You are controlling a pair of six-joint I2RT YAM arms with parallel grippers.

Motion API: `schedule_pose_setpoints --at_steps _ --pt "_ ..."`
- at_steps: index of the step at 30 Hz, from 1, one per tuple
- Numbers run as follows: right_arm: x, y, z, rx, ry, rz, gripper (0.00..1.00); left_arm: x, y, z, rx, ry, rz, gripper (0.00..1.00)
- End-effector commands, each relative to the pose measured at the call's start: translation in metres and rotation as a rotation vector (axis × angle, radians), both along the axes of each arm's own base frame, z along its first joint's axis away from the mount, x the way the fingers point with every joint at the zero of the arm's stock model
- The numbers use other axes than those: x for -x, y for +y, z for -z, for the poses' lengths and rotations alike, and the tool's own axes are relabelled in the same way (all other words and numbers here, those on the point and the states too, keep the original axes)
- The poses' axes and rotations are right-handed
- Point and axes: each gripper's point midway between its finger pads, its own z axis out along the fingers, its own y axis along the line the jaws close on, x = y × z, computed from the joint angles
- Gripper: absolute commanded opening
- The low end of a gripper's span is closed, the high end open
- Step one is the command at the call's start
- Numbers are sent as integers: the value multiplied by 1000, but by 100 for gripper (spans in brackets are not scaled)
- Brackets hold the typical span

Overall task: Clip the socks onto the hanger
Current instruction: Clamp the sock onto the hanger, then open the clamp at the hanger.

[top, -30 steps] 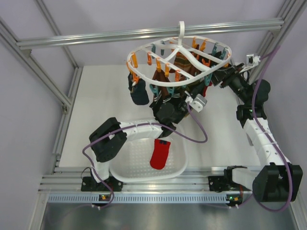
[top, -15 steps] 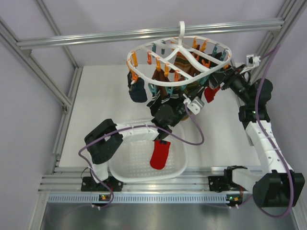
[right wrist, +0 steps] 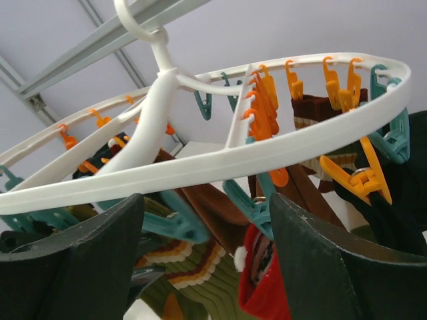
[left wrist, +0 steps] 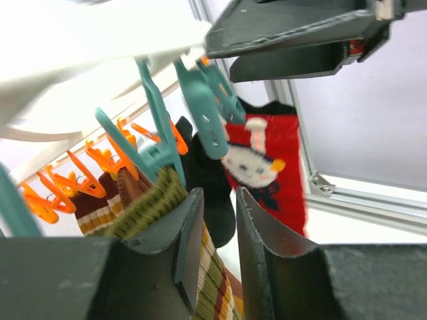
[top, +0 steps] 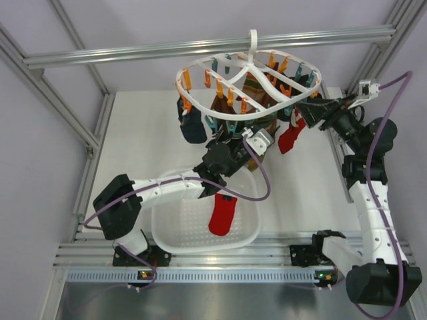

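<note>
The white ring hanger hangs by its hook from the top rail, with orange and teal clips all round. One red sock dangles from a teal clip on its right side; its white patterned patch faces the left wrist camera. The second red sock lies in the basket. My left gripper sits just below the hanger, jaws a narrow gap apart holding nothing. My right gripper is open wide at the hanger's right rim, beside the clipped sock and not touching it.
A white perforated basket stands at the near edge between the arm bases. Dark socks and brown-green striped socks hang from other clips. Aluminium frame rails and posts surround the table.
My left gripper has opened and drawn back slightly from the clips. The right gripper has widened and pulled away to the right, and the red sock now hangs free from its clip.
</note>
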Motion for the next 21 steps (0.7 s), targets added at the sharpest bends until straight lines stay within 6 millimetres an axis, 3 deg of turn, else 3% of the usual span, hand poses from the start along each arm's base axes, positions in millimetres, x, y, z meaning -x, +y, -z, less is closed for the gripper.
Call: schedule_pose_setpoints --at_steps 1,5,7,12,17,21 --pt "24 3 -19 35 -74 -29 74 15 8 -16 44 64 52 32" --pt "42 11 -16 89 -107 -77 77 24 6 -14 33 83 79 33" --pt "52 14 -13 119 -107 -97 97 28 6 -12 25 87 88 33" --pt "63 13 -6 246 -156 -83 100 39 5 -8 2 95 113 33" --pt "75 9 -9 409 -348 -31 86 45 10 -6 -13 128 115 34" --pt "65 3 -1 418 -361 11 57 47 18 -8 -11 140 98 34"
